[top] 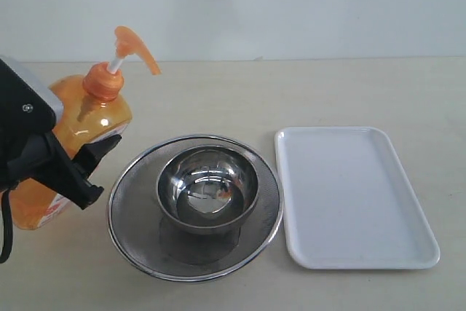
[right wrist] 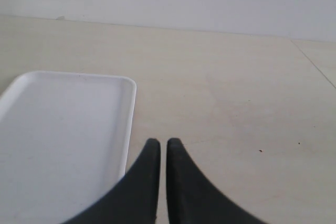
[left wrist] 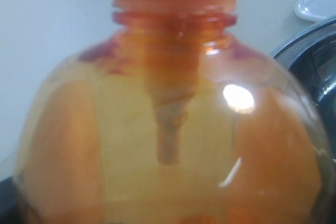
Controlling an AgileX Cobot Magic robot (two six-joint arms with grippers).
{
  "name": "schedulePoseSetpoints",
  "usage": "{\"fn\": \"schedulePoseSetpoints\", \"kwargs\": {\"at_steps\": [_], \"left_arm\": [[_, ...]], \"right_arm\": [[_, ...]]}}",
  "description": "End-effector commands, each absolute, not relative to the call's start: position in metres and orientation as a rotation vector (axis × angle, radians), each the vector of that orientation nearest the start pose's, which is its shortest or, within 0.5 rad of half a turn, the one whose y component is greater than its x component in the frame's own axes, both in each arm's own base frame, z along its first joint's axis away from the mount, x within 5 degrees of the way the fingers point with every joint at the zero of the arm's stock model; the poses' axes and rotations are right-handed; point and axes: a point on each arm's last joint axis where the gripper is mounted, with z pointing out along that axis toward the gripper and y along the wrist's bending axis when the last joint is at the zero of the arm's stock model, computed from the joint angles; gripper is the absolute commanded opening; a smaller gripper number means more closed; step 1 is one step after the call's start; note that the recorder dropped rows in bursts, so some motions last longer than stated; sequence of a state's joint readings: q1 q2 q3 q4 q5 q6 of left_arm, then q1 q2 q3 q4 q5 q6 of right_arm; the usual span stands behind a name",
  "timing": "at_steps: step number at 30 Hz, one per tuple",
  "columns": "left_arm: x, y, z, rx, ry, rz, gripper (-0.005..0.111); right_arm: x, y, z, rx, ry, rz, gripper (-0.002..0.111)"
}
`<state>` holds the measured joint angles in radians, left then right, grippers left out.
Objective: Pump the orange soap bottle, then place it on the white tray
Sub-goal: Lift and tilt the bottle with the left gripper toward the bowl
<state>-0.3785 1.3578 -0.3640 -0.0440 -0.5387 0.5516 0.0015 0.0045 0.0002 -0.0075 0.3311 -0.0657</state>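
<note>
Left of the steel strainer (top: 135,205), the left hand (top: 86,171) clamps the orange soap bottle (top: 98,114) by its body. The bottle leans, with its pump spout pointing toward the strainer's side. A steel bowl (top: 207,180) sits inside the strainer. Just right of the strainer, the white tray (top: 357,194) lies flat on the worktop (top: 306,85). Beside the tray, the right hand (right wrist: 160,145) has its fingers nearly touching, gripping nothing.
</note>
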Motion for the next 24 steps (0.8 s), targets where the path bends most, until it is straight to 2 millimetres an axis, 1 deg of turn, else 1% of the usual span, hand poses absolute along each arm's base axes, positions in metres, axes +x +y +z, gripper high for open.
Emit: {"fn": "schedulePoseSetpoints", "kwargs": {"at_steps": [1, 8, 11, 14, 16, 19, 20, 21, 22, 24], "left_arm": [[0.223, -0.089, 0.192, 0.85, 1.687, 0.127, 0.005], [0.225, -0.093, 0.182, 0.905, 1.685, 0.124, 0.005], [0.221, -0.091, 0.182, 0.886, 1.644, 0.125, 0.005], [0.219, -0.091, 0.181, 0.888, 1.623, 0.124, 0.005], [0.218, -0.091, 0.181, 0.893, 1.62, 0.124, 0.005], [0.218, -0.091, 0.181, 0.897, 1.618, 0.127, 0.005], [0.218, -0.091, 0.181, 0.897, 1.618, 0.127, 0.005], [0.218, -0.091, 0.181, 0.896, 1.617, 0.127, 0.005], [0.218, -0.091, 0.181, 0.895, 1.615, 0.127, 0.005], [0.218, -0.091, 0.181, 0.894, 1.613, 0.127, 0.005]], "right_arm": [[0.054, 0.0, 0.184, -0.065, 1.807, -0.057, 0.003], [0.054, 0.0, 0.184, -0.065, 1.807, -0.057, 0.003], [0.055, -0.002, 0.187, -0.124, 1.774, -0.131, 0.003], [0.055, -0.002, 0.19, -0.126, 1.741, -0.137, 0.003], [0.056, 0.0, 0.193, -0.051, 1.706, -0.05, 0.003], [0.056, 0.003, 0.2, 0.199, 1.618, 0.235, 0.003], [0.056, 0.003, 0.204, 0.252, 1.577, 0.292, 0.003], [0.056, 0.002, 0.208, 0.365, 1.507, 0.41, 0.003], [0.056, 0.001, 0.21, 0.433, 1.473, 0.482, 0.003], [0.056, 0.001, 0.212, 0.496, 1.434, 0.546, 0.003]]}}
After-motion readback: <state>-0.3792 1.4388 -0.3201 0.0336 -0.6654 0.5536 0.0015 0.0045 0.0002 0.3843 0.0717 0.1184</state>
